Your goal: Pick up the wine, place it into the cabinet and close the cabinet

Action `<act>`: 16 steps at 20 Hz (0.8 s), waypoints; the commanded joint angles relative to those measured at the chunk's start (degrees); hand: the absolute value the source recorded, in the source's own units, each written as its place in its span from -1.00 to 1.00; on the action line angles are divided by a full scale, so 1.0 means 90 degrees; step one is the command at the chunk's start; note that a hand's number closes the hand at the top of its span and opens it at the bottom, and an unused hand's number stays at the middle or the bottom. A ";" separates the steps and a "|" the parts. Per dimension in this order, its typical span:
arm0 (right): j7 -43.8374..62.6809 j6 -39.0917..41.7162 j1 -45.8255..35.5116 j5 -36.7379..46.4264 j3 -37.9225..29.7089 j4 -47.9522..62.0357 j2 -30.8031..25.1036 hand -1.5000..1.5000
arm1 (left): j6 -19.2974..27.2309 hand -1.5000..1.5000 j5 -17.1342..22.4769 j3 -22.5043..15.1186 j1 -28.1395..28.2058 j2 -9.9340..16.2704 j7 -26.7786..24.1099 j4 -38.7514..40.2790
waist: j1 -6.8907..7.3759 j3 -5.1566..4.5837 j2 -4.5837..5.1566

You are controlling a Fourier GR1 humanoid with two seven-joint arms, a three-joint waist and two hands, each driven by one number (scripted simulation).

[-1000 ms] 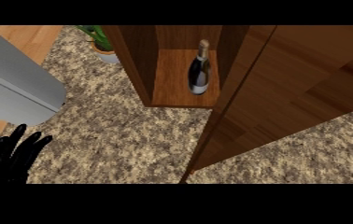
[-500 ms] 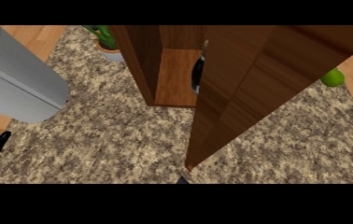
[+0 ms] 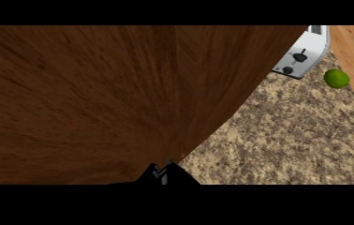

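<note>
So the cabinet point(image 3: 104, 102) basically eats the whole view here. It's one big dark brown wood panel with the grain running down it, filling everything from the left edge across to well past the middle. Its right edge cuts diagonally from the upper right down to the bottom centre. I honestly can't tell if that's the door or the side of the cabinet, it's just wood.

The wine doesn't show anywhere. The panel blocks whatever is behind it, so I can't say from this where the bottle sits.

Next biggest is the counter point(image 3: 290, 135), speckled tan and brown stone, showing as a wedge on the right side below and beside the panel's edge. In the top right corner there's a thin strip of lighter orange wood point(image 3: 342, 39) past the counter.

On the counter near the top right stands a white toaster point(image 3: 304, 50) with a couple of dark knobs on its face, partly tucked behind the panel's edge.

Down at the bottom centre, right where the panel's edge comes to a point, a black hand point(image 3: 169, 175) pokes in from the lower edge, up against the wood. I read it as the right hand, but only a small dark bit shows, so I can't tell how its fingers are set or whether it holds anything.

Smallest thing: a green lime point(image 3: 336, 78) on the counter at the right edge, just below the toaster and apart from it.
</note>
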 commanded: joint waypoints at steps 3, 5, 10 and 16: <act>-0.0187 -0.0400 -0.1682 -0.0554 -0.0932 0.1771 0.0405 1.00 | -0.0778 -1.00 0.0182 0.0549 0.0248 0.0153 -0.0143 0.0349 | -0.0026 0.0020 0.0025; -0.0562 -0.0165 -0.2199 -0.0914 -0.1329 0.2599 0.0410 1.00 | -0.0667 -1.00 0.0188 0.0578 0.0320 0.0303 0.0067 0.0058 | 0.0057 0.0026 0.0050; -0.1080 0.0907 -0.2681 -0.1682 -0.2243 0.3840 0.0416 1.00 | -0.1130 -1.00 0.0023 0.0856 0.0560 0.0030 -0.0059 0.0594 | -0.0016 0.0026 0.0062; -0.1074 0.2464 -0.2970 -0.2951 -0.2453 0.4796 0.0418 1.00 | -0.1267 -1.00 -0.0008 0.1129 0.0563 -0.0023 0.0189 0.0624 | -0.0011 0.0026 0.0088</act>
